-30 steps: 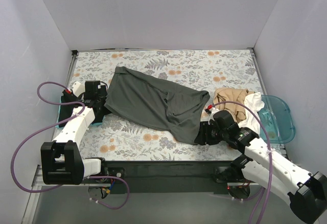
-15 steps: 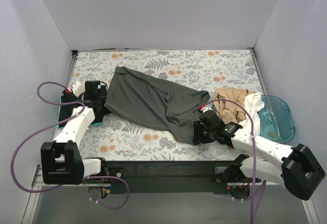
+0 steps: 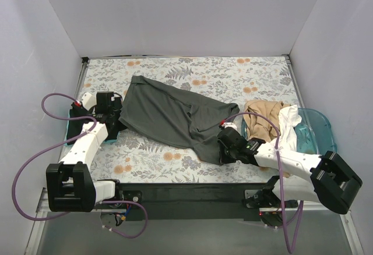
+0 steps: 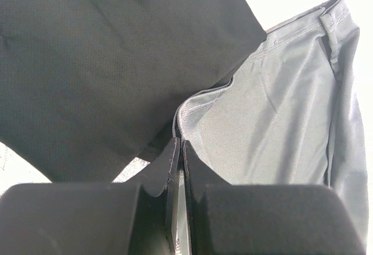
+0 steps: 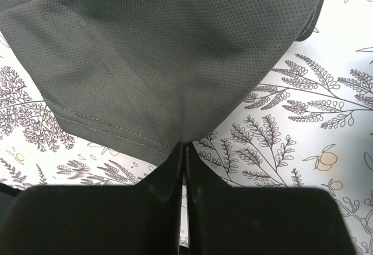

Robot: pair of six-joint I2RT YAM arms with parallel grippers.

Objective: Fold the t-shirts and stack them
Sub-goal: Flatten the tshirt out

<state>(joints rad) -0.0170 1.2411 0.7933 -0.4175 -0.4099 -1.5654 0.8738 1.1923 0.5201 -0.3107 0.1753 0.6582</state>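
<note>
The dark grey t-shirt [image 3: 175, 115] lies spread out slantwise across the middle of the floral table cover. My left gripper [image 3: 119, 118] is shut on its left edge; in the left wrist view the pads [image 4: 178, 144] pinch a grey hem [image 4: 192, 101] beside a darker fold [image 4: 105, 63]. My right gripper [image 3: 224, 150] is shut on the shirt's near right corner, where the stitched hem [image 5: 116, 130] runs into the closed fingertips [image 5: 184, 145]. The tan t-shirt [image 3: 263, 118] and the white t-shirt [image 3: 289, 117] lie crumpled at the right. A black t-shirt lies folded at the left, under my left arm.
A translucent teal tub [image 3: 317, 133] stands at the right edge behind the white shirt. A teal piece [image 3: 70, 128] shows under the left arm. White walls close in the floral-covered table [image 3: 233, 74] on three sides; purple cables loop from both arms.
The right arm swung left and its forearm dropped low, bringing the gripper onto the grey shirt's near right corner, where its jaws went from open to shut. The left arm has not moved.
</note>
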